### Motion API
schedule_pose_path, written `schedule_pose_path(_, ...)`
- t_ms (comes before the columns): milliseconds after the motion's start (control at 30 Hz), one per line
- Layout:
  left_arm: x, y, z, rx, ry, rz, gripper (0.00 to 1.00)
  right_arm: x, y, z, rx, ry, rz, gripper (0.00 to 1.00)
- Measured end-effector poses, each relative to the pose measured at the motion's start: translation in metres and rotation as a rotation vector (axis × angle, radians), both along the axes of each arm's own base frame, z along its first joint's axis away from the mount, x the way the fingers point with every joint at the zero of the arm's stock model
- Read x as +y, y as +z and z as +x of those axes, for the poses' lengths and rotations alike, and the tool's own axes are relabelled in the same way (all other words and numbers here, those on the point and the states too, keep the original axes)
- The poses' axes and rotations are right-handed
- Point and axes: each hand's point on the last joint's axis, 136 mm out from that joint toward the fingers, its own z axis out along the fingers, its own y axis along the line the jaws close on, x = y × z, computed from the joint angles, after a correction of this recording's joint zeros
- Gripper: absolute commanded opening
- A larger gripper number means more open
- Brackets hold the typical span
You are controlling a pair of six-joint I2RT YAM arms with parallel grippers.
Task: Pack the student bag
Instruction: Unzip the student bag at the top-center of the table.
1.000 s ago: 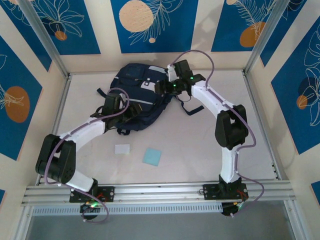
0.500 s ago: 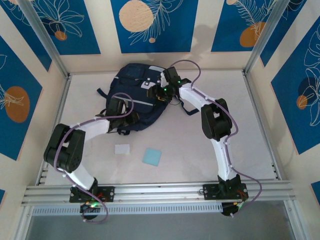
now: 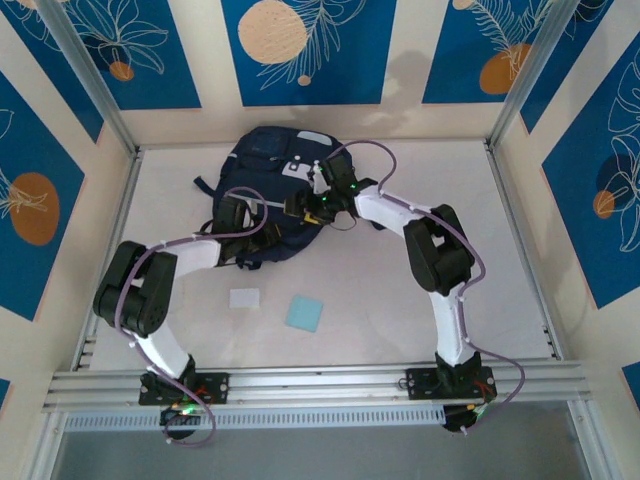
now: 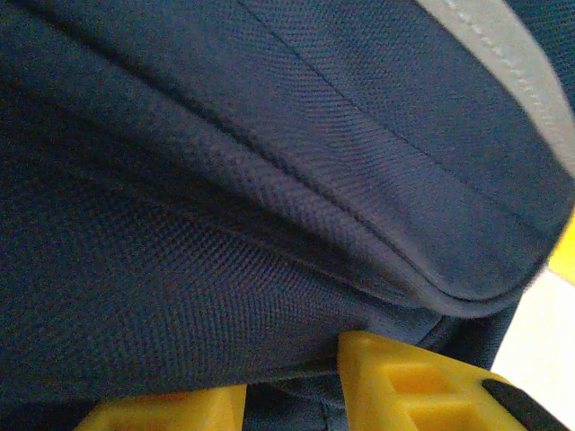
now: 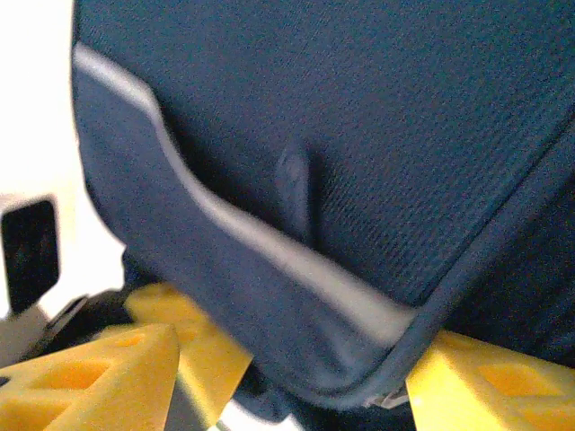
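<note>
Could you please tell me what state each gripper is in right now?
Left gripper: closed on the student bag fabric.
Right gripper: open, straddling its striped edge.

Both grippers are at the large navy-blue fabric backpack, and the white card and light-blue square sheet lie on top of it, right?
No. The top external view shows the white card and light-blue square sheet on the table, nearer the arm bases, apart from the large navy-blue fabric backpack. The rest holds.
</note>
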Motion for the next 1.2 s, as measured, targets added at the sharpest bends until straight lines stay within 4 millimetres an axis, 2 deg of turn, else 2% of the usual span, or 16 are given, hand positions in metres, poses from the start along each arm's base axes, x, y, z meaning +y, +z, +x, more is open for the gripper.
schedule_pose_path(100, 0.0, 0.0, 0.001, 0.002, 0.001, -0.009, 0.37, 0.003, 0.008, -0.009, -0.002, 0.009, -0.01, 0.66)
schedule_pose_path(333, 0.001, 0.009, -0.004, -0.019, -0.029, 0.013, 0.51, -0.013, 0.017, -0.018, -0.002, 0.02, -0.064, 0.66)
schedule_pose_path(433, 0.007, 0.017, -0.011, -0.026, -0.04, 0.05, 0.53, -0.024, 0.022, -0.007, -0.026, 0.008, -0.099, 0.64)
schedule_pose_path(600, 0.014, 0.039, -0.023, -0.051, -0.053, 0.086, 0.55, -0.034, 0.038, 0.036, -0.111, -0.043, -0.118, 0.6)
schedule_pose_path(667, 0.013, 0.047, -0.026, -0.066, -0.059, 0.088, 0.56, -0.035, 0.035, 0.052, -0.127, -0.061, -0.126, 0.58)
schedule_pose_path(767, 0.012, 0.055, -0.029, -0.081, -0.062, 0.087, 0.57, -0.035, 0.018, 0.07, -0.12, -0.081, -0.156, 0.56)
schedule_pose_path(933, 0.009, 0.05, -0.03, -0.07, -0.064, 0.087, 0.59, -0.041, -0.013, 0.076, -0.085, -0.109, -0.217, 0.61)
schedule_pose_path(967, 0.008, 0.046, -0.028, -0.065, -0.062, 0.088, 0.59, -0.041, -0.014, 0.077, -0.084, -0.111, -0.22, 0.58)
schedule_pose_path(1033, 0.007, 0.036, -0.025, -0.048, -0.059, 0.09, 0.59, -0.039, -0.013, 0.077, -0.086, -0.11, -0.215, 0.42)
schedule_pose_path(1067, 0.007, 0.029, -0.023, -0.033, -0.058, 0.094, 0.59, -0.037, -0.013, 0.077, -0.084, -0.109, -0.207, 0.23)
schedule_pose_path(1100, 0.006, 0.022, -0.022, -0.02, -0.059, 0.098, 0.59, -0.035, -0.013, 0.078, -0.084, -0.107, -0.203, 0.08)
schedule_pose_path(1133, 0.006, 0.014, -0.02, -0.006, -0.058, 0.105, 0.59, -0.035, -0.013, 0.078, -0.08, -0.11, -0.202, 0.0)
schedule_pose_path(1200, 0.004, 0.006, -0.012, 0.007, -0.057, 0.115, 0.59, -0.036, -0.015, 0.078, -0.057, -0.119, -0.19, 0.0)
